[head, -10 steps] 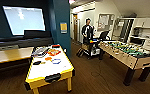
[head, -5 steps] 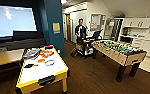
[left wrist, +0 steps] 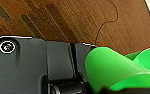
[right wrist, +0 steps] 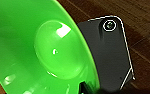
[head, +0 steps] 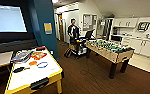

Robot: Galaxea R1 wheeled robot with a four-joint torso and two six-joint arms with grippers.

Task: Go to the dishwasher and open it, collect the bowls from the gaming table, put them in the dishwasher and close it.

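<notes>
Low on the left of the head view stands the long white-topped gaming table w/ yellow edge [head: 31, 86]; on its worktop lie colourful game boxes [head: 38, 55], a small orange bowl [head: 32, 63] & a pale blue-rimmed bowl [head: 42, 65]. Green table-football table [head: 108, 50] is mid-room on the dark wood floor [head: 91, 80]; a person [head: 73, 31] stands behind it by a cart. Lime green plastic bowl [right wrist: 36, 50] looms large in both wrist views. Can't tell either gripper's state.

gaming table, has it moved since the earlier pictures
No. The gaming table still sits by the teal pillar; the whole view slid left, so the camera moved.
</notes>
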